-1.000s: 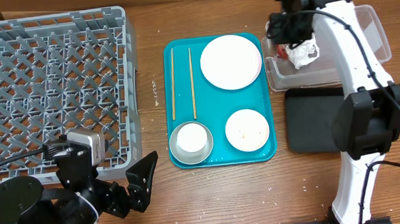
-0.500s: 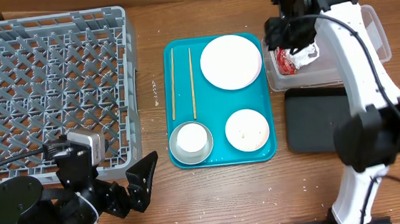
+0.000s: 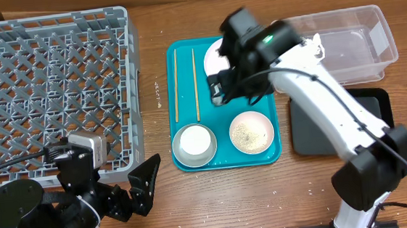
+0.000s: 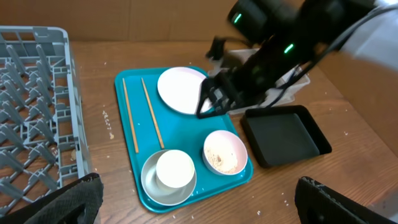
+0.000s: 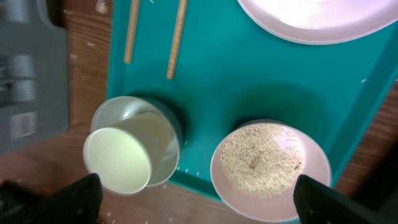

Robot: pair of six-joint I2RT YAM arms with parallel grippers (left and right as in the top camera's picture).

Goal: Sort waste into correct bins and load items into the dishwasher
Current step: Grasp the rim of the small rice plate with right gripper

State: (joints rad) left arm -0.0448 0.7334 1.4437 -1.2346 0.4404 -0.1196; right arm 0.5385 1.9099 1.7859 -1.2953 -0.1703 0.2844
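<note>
**Step in hand (judged):** taking up the rice dish for emptying into a bin.

- Right gripper: above the teal tray, jaws spread wide, holding nothing.
- Dish: on the teal tray's front right corner, upright, with a thin layer of rice on its bottom.
- Method advised: come down over the dish's rim and pinch one edge. Lift it level so no grains spill, and tilt it only once over the bin.
- Left gripper: high by the rack's front corner, jaws wide and empty, well apart from the work.

**Around:**

- Bowl with the cup inside: just beside the dish, the likeliest thing to be knocked.
- Plate: behind the dish, partly under the right arm.
- Chopsticks: side by side along the tray's left.
- Tub and black tray: right of the teal tray, the black tray partly covered by the arm.
- Surface: a few loose specks.
</note>
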